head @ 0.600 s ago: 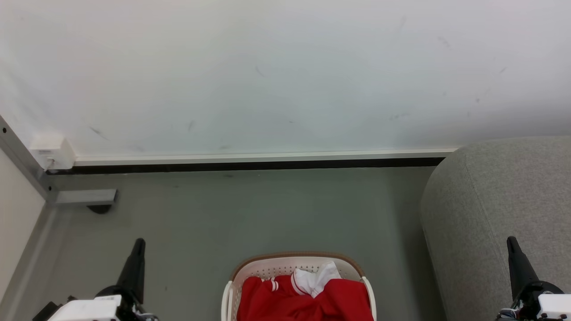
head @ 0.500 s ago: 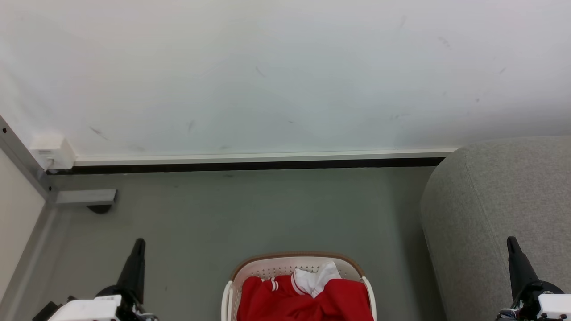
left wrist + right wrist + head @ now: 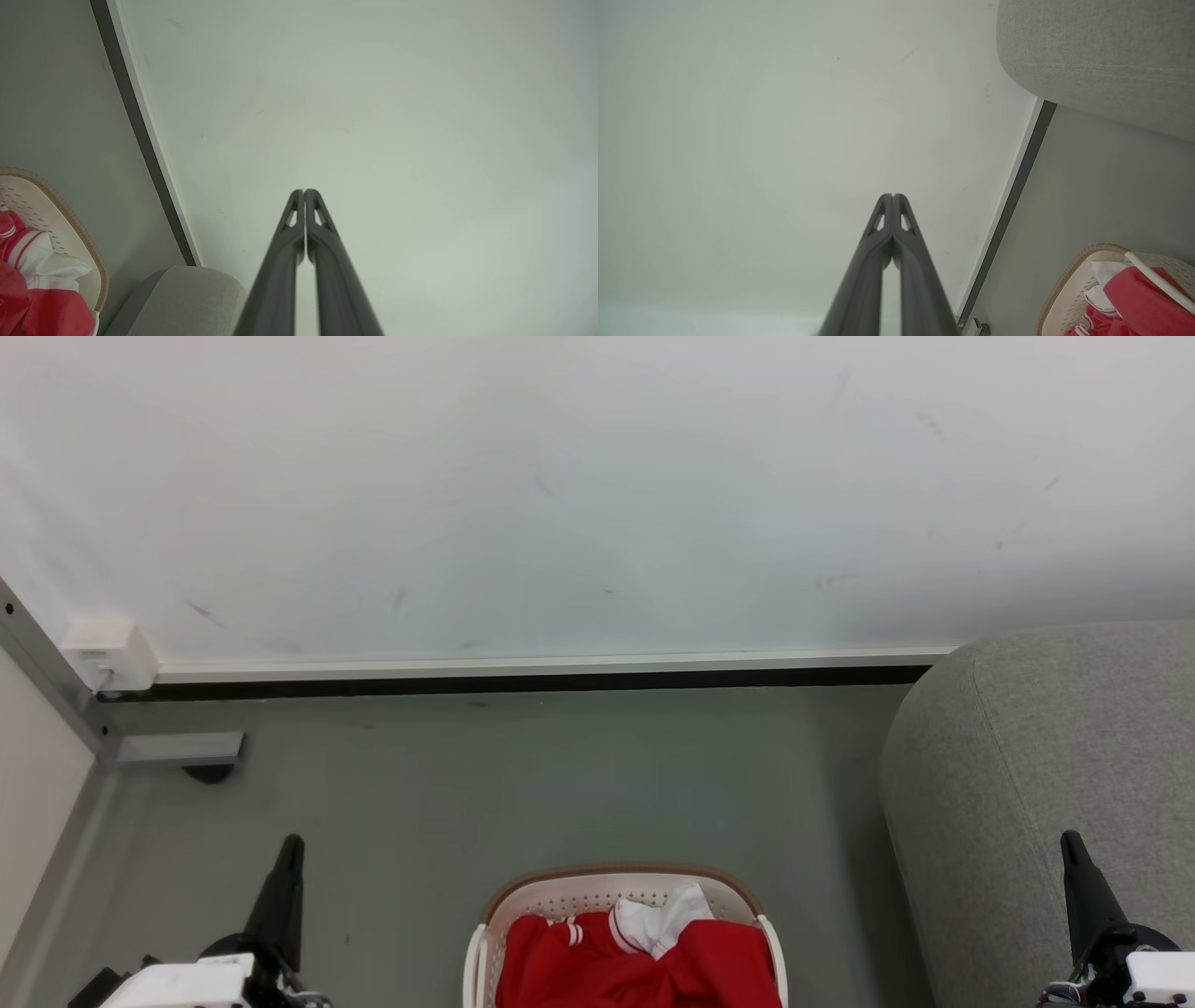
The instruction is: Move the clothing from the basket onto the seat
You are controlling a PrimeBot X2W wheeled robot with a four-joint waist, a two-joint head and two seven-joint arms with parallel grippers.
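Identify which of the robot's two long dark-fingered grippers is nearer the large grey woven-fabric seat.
The right gripper, at the head view's lower right, shows against the seat; the left gripper shows against bare floor, across the white plastic basket from it.

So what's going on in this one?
Nothing is being handled yet. The robot faces a white wall with the basket on the grey floor right in front of it, and the red and white clothing lies piled inside. The seat stands to the robot's right. The left gripper and right gripper are both shut and empty, one on each side of the basket, touching nothing.
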